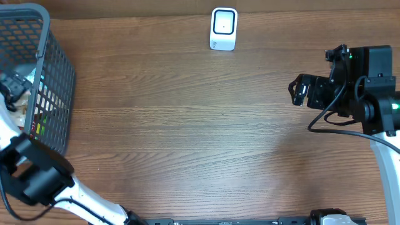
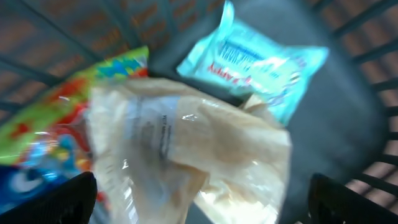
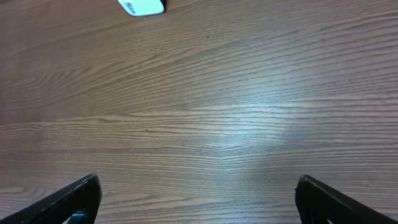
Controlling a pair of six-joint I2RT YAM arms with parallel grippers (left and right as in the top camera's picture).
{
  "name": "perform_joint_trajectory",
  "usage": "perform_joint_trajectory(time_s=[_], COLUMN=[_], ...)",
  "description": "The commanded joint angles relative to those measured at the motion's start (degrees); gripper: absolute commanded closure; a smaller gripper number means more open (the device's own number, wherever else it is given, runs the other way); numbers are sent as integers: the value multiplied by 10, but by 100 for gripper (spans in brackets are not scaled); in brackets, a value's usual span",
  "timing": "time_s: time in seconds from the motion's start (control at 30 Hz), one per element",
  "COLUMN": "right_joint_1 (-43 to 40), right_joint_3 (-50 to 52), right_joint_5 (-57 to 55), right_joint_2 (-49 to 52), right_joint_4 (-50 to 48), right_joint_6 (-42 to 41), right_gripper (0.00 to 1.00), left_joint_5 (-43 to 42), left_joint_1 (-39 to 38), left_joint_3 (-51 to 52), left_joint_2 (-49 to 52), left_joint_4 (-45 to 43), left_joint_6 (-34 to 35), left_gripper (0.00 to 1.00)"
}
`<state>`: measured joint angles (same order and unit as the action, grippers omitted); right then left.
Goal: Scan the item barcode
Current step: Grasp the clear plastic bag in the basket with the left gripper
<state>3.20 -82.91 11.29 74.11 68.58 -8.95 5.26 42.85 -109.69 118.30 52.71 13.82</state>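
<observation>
Basket: clear bag overlying blue packet, colourful packet; left claw open above. Scanner apart; right claw open, empty.

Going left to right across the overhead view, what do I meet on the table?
basket at the left edge → scanner near the far middle → right hand, open above bare wood. The left arm overlaps the basket, so it is left out of the order.

left hand splayed wide, right hand likewise
</observation>
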Motion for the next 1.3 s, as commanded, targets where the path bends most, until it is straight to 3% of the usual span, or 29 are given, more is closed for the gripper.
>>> perform_joint_trajectory(time_s=[0.0,0.2,0.27,0.33,0.43,0.5,0.53,0.77,1.1,1.27], right_joint_1=[3,3,3,3,3,3,3,3,3,3], right_joint_3=[-15,-15,-15,-15,-15,-15,-15,-15,-15,-15], right_joint_5=[4,4,4,4,4,4,4,4,4,4], right_joint_2=[7,23,25,25,25,25,25,25,25,25], right_joint_4=[3,15,18,18,18,18,17,12,9,1], right_joint_6=[-2,-2,-2,-2,-2,-2,-2,-2,-2,-2], right_gripper=[0,0,0,0,0,0,0,0,0,0], left_joint_5=[12,12,12,12,12,12,12,9,7,-36], left_joint_1=[-9,-24,-28,-31,-31,-31,-31,-32,-63,-154], left_joint_3=[-7,-7,-7,-7,-9,-12,-19,-75,-101,-101], left_joint_2=[59,137,148,153,146,137,123,29,-209,-281], left_joint_4=[-3,-2,1,5,4,8,14,41,58,106], left_joint_6=[25,25,25,25,25,25,25,25,18,-21], left_gripper=[0,0,11,31,75,93,96,96,96,96])
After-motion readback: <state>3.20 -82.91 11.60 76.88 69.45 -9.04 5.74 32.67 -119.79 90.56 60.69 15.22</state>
